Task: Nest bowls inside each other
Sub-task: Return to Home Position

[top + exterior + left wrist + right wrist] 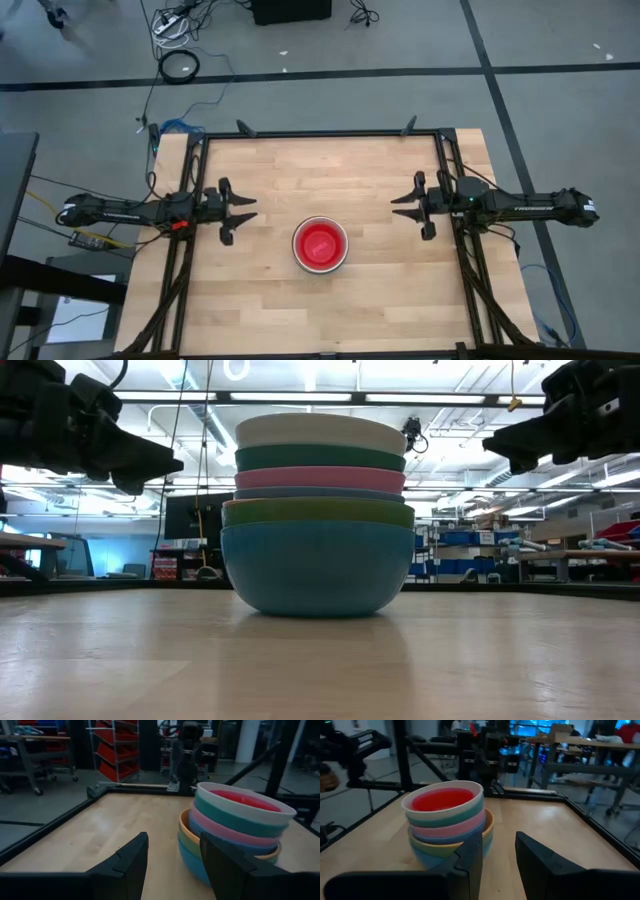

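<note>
The bowls stand as one nested stack (320, 244) near the table's middle, toward the near edge. The blue bottom bowl (315, 572) rests on the wood; above it show sage green, orange, blue, pink, teal and white rims, with a red bowl (244, 800) innermost. My left gripper (248, 209) waits open at the table's left side, above the table, its fingers level and pointing at the stack. My right gripper (398, 206) waits open at the right side, likewise raised and level. Nothing lies between either pair of fingers.
A black frame (320, 134) runs along the table's far edge and both sides. Bare wood (320, 170) lies around the stack on every side. Shelves and racks of the room stand beyond the table (117, 750).
</note>
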You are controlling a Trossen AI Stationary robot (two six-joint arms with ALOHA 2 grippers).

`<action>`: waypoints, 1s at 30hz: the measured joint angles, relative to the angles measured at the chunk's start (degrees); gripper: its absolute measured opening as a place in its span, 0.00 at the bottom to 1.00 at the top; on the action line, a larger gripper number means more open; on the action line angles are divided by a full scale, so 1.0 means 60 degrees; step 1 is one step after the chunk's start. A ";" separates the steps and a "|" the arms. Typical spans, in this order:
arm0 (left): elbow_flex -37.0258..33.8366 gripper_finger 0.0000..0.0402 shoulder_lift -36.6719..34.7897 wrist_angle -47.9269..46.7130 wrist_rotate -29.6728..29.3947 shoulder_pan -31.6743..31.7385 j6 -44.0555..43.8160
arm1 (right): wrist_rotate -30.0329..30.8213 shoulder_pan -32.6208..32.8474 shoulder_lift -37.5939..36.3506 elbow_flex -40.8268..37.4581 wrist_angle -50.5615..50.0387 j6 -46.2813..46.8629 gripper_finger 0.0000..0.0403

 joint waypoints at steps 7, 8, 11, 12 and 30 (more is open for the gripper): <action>0.0000 0.47 0.0000 0.0175 0.0144 0.0000 0.0017 | -0.0241 -0.0015 -0.0593 0.0000 0.0657 -0.0021 0.26; 0.0000 0.47 0.0000 0.0175 0.0144 0.0000 0.0011 | -0.0269 -0.0015 -0.0743 0.0000 0.0616 -0.0017 0.26; 0.0000 0.47 0.0000 0.0137 0.0144 0.0000 -0.0036 | -0.0356 -0.0011 -0.1191 0.0000 0.0380 0.0024 0.26; 0.0000 0.47 0.0000 0.0137 0.0144 0.0000 -0.0043 | -0.0380 -0.0011 -0.1329 0.0000 0.0329 0.0031 0.26; -0.0004 0.47 -0.0004 0.0702 0.0145 0.0000 -0.0031 | -0.0298 -0.0015 -0.3136 -0.1084 -0.0108 0.0231 0.26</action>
